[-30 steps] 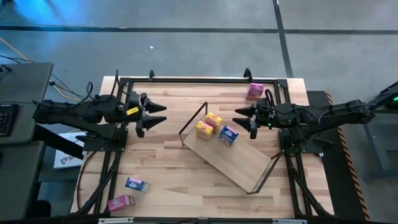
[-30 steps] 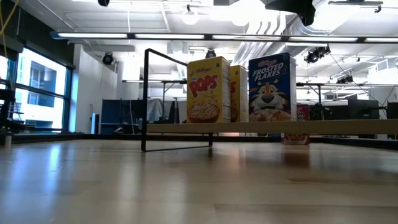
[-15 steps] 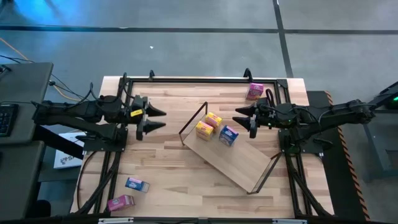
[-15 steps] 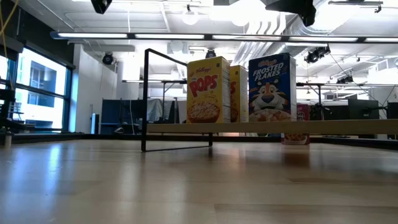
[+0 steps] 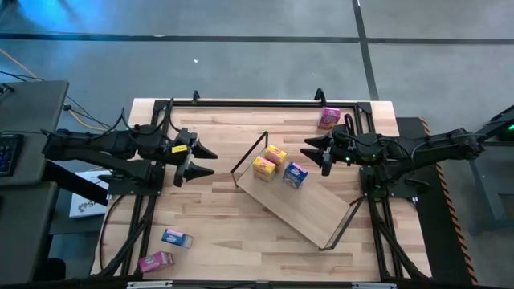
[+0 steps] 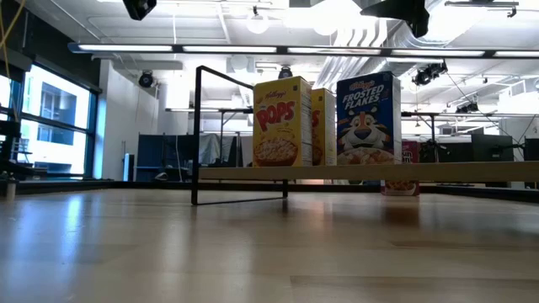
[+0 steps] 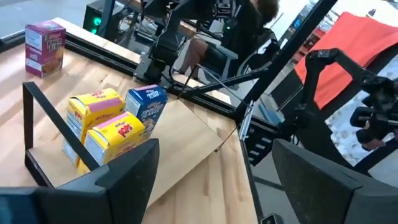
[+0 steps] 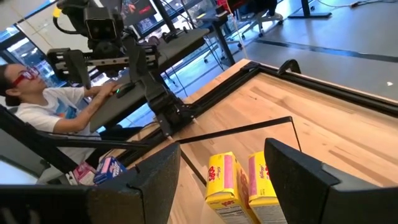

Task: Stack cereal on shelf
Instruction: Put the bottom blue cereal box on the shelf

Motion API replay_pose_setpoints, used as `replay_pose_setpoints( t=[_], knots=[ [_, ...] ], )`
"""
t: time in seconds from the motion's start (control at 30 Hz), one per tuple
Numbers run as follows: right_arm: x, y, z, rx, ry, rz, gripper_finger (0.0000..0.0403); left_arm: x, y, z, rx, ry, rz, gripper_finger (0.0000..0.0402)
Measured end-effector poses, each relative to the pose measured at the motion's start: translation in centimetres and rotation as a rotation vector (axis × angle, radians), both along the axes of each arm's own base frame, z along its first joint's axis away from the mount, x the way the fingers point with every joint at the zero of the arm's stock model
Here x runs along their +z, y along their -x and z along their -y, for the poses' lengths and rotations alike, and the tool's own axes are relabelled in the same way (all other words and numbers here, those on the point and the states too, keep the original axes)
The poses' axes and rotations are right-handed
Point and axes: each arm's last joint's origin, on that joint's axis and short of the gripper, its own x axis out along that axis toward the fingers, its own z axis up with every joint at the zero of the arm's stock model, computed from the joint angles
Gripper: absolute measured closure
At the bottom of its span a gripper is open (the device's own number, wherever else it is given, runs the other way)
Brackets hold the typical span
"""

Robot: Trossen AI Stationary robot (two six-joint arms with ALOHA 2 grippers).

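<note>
The shelf (image 5: pixel 313 210) is a light-wood board with black wire end frames, lying slantwise mid-table. On its far-left end stand two yellow cereal boxes (image 5: pixel 275 154) (image 5: pixel 263 168) and a blue one (image 5: pixel 295 175), upright on their bases (image 6: pixel 282 122) (image 6: pixel 369 118). A pink box (image 5: pixel 329 118) stands on the table near the far right corner. A blue box (image 5: pixel 176 238) and a pink box (image 5: pixel 156 262) lie at the near left. My left gripper (image 5: pixel 210 162) hovers open to the left of the shelf. My right gripper (image 5: pixel 307 150) hovers open just right of the blue box on the shelf.
A black rail frame (image 5: pixel 257 103) runs along the table's far edge and down both sides by the arm bases. Bare wood lies between the left gripper and the shelf and along the near edge. A person (image 8: pixel 37 106) sits beyond the table's left side.
My left gripper has come down a little and shifted slightly toward the near edge, staying open; its dark tip now shows at the top of the low view. The right arm, the shelf and the boxes have kept still.
</note>
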Motion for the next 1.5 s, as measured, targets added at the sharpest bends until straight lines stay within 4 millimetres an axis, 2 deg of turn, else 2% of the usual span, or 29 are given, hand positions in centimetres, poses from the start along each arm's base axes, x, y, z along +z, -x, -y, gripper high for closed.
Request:
replay_pose_setpoints(
  t=[0.17, 0.33, 0.57, 0.73, 0.9, 1.07, 1.3, 1.5],
  knots=[
    [0.0, 0.0, 0.0, -0.003, -0.020, 0.005, 0.0174, -0.2, -0.1, -0.1, 0.006, -0.035, -0.011, 0.0098],
    [0.0, 0.0, 0.0, -0.002, -0.019, 0.005, 0.0174, 0.7, -1.8, 0.6, -0.158, 0.008, -0.073, 0.0098],
    [0.0, 0.0, 0.0, 0.009, -0.019, 0.002, 0.0174, 1.7, -3.4, 4.6, -0.383, -0.149, -0.448, 0.0098],
    [-0.1, 0.0, -0.1, 0.055, 0.008, -0.016, 0.0174, 1.5, -3.3, 8.7, -0.525, -0.274, -0.575, 0.0099],
    [-0.2, 0.0, -0.2, 0.059, 0.015, -0.032, 0.0174, -0.4, -2.2, 12.7, -0.618, -0.390, -0.684, 0.0099],
    [-0.6, 0.1, -0.1, 0.060, 0.022, -0.068, 0.0174, -3.0, -1.7, 15.9, -0.579, -0.436, -0.841, 0.0099],
    [-1.2, 0.3, -0.1, 0.060, 0.032, -0.141, 0.0174, -5.9, -0.9, 18.0, -0.486, -0.442, -1.028, 0.0099],
    [-1.6, 0.4, -0.1, 0.061, 0.036, -0.180, 0.0174, -8.1, 0.6, 18.3, -0.434, -0.422, -1.112, 0.0099]
  ],
)
